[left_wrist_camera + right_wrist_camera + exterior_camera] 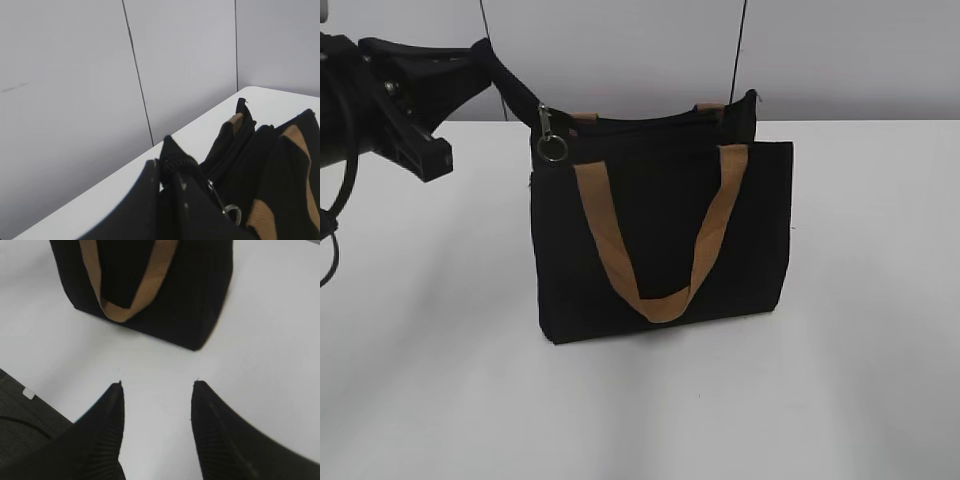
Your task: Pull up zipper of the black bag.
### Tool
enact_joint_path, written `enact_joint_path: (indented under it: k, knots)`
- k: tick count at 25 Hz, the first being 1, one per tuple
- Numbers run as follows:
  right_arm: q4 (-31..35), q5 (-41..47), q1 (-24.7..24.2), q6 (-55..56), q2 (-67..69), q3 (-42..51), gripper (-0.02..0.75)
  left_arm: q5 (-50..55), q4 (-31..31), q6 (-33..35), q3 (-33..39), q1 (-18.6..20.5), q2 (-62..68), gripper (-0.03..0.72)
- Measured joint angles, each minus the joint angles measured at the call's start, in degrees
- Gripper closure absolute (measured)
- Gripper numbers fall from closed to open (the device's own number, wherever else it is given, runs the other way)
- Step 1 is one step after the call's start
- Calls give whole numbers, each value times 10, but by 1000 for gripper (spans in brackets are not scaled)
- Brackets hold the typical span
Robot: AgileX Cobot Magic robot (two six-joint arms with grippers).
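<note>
The black bag (pixel 660 230) stands upright on the white table, its tan handle (pixel 660 300) hanging down its front. The zipper (pixel 650 122) runs along the top edge. Its silver slider and ring pull (pixel 552 146) hang at the bag's top left corner. My left gripper (pixel 467 69) is shut on the black fabric end of the zipper at that corner; in the left wrist view the jaws (pixel 167 172) pinch this tab and the ring (pixel 232 212) hangs just beside them. My right gripper (pixel 157 385) is open and empty, over the table in front of the bag (pixel 190 300).
The white table (pixel 840 380) spreads around the bag. A grey panelled wall (pixel 840 50) stands close behind it. A dark edge with cables (pixel 20 415) shows at the lower left of the right wrist view.
</note>
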Motion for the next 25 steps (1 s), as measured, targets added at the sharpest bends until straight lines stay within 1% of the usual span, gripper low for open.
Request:
enact_joint_path:
  k: [3, 6, 10, 12, 16, 20, 25]
  knots:
    - [77, -61, 31, -86, 81, 0, 391, -9, -1, 0, 0, -1, 0, 673]
    - [162, -101, 70, -177, 171, -9, 391, -20, -4, 0, 0, -1, 0, 673]
    - [258, -116, 118, -306, 304, -58, 391, -30, -15, 0, 0, -2, 0, 673]
    - [287, -118, 142, -357, 363, -93, 391, -30, -17, 0, 0, -2, 0, 673]
    - [307, -120, 177, -420, 464, -169, 391, -32, -17, 0, 0, -2, 0, 673]
    - [308, -121, 199, -445, 552, -239, 391, -32, -17, 0, 0, -2, 0, 673]
    - [310, -121, 214, -459, 638, -320, 391, -32, -17, 0, 0, -2, 2, 673]
